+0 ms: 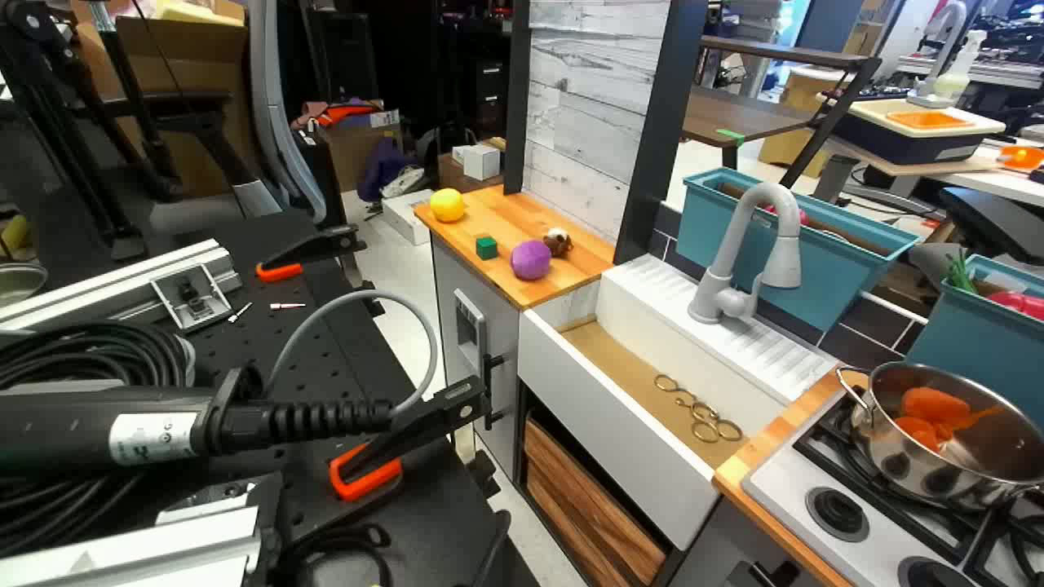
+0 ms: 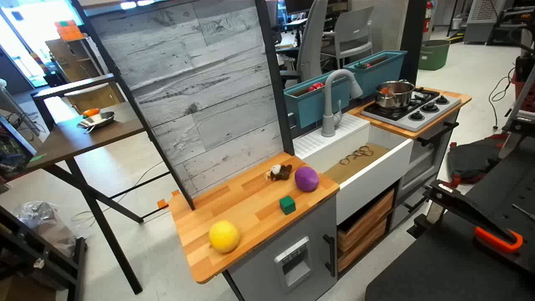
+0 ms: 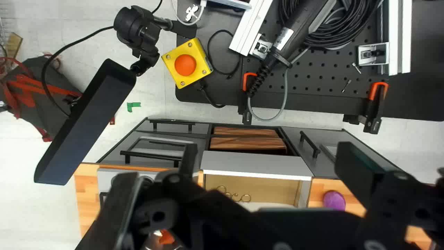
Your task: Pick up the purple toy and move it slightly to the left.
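The purple toy [image 1: 531, 260] is a rounded magenta-purple shape on the wooden counter [image 1: 504, 214]. In an exterior view the purple toy [image 2: 306, 179] sits near the counter's end by the sink. In the wrist view the purple toy [image 3: 334, 200] shows at the lower right, partly covered by the gripper body. My gripper [image 3: 267, 157] is open, with its two dark fingers wide apart and nothing between them. It is high above the play kitchen and apart from the toy. The gripper is out of view in both exterior views.
A green cube [image 2: 287, 205], a small brown-and-white toy [image 2: 279, 172] and a yellow ball [image 2: 224, 236] share the counter. A wood-look panel [image 2: 200, 83] stands behind. The sink [image 1: 620, 424] with gold rings and a grey faucet [image 1: 746, 253] lies beside it. A pot [image 1: 946, 440] stands on the stove.
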Controlling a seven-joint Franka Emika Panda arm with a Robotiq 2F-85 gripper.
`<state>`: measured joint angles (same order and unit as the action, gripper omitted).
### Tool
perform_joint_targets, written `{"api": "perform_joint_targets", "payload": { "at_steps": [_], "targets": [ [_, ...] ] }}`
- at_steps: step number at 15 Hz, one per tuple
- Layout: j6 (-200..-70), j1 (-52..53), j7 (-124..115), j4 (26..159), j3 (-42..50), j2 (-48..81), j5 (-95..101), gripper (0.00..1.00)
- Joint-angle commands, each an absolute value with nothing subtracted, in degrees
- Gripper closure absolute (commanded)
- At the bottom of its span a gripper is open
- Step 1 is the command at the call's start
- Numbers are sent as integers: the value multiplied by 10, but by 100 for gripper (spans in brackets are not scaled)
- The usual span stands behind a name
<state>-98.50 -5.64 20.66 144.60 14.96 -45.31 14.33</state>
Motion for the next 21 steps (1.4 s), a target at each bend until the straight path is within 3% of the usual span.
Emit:
{"api": "perform_joint_targets", "payload": {
  "at_steps": [1,13,21],
  "targets": [
    [-984,-57,207,1445,149,-453,142,0],
    [-997,-48,185,1430,137,-416,136,0],
    [-1196,5,77,1426,53,-229,108,0]
  ]
}}
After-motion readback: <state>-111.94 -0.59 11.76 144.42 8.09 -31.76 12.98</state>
